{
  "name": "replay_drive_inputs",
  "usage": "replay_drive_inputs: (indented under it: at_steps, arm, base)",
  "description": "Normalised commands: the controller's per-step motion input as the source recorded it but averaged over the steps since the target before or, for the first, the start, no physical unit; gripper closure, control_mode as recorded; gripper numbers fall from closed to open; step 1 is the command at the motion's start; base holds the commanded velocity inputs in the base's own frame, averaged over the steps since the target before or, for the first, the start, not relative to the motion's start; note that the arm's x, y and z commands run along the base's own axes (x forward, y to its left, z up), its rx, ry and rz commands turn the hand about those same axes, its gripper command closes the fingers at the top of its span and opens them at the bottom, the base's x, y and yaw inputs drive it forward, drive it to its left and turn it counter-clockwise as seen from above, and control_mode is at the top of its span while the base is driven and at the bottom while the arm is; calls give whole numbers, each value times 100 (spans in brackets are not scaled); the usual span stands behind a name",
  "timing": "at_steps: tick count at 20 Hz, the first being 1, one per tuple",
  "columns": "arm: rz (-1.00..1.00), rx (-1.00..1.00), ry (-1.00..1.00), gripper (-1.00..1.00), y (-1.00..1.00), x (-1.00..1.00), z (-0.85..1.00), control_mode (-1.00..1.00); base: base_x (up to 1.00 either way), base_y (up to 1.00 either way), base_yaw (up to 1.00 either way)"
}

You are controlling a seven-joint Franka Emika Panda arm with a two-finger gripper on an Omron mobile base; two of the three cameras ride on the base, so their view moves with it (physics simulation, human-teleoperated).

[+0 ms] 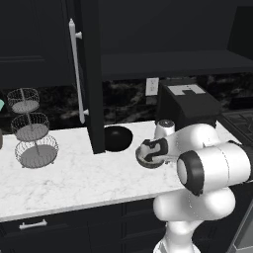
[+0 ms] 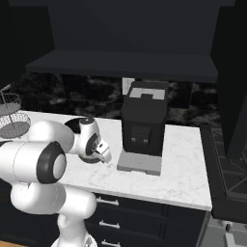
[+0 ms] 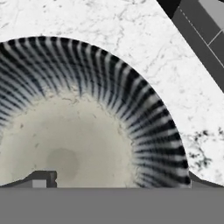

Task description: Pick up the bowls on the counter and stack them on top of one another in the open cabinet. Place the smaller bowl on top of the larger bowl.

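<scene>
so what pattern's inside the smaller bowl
Dark and pale radial stripes round the wall of the smaller bowl, pale speckled floor; clearest in the hand view.

No readable text, label, brand, number or sign appears on any object or surface in these views.

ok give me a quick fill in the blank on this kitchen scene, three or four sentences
1. The gripper hovers over the ____ bowl, the one with the pale inside.
2. The larger bowl is glossy ____ and sits on the counter beside the open cabinet's door.
3. The wire basket stand has ____ tiers.
4. The dark machine stands on the ____.

Missing words: smaller; black; three; counter
</scene>
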Motion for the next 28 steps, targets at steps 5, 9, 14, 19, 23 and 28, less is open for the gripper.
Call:
replay_drive_inputs:
  at_steps: [5,9,14,19,23,28]
  arm:
    - [0,0,0,-100,0,0,-32,-100]
    - [0,0,0,100,1,0,-12,-100]
    - [0,0,0,100,5,-2,0,-100]
    - [0,0,-3,100,37,-31,0,-100]
    - [0,0,-4,100,22,-39,10,-100]
    - [0,0,-1,100,1,-31,47,-100]
  base:
    - [0,0,0]
    - [0,0,0]
    - [0,0,0]
    - [0,0,0]
    - [0,0,0]
    - [0,0,0]
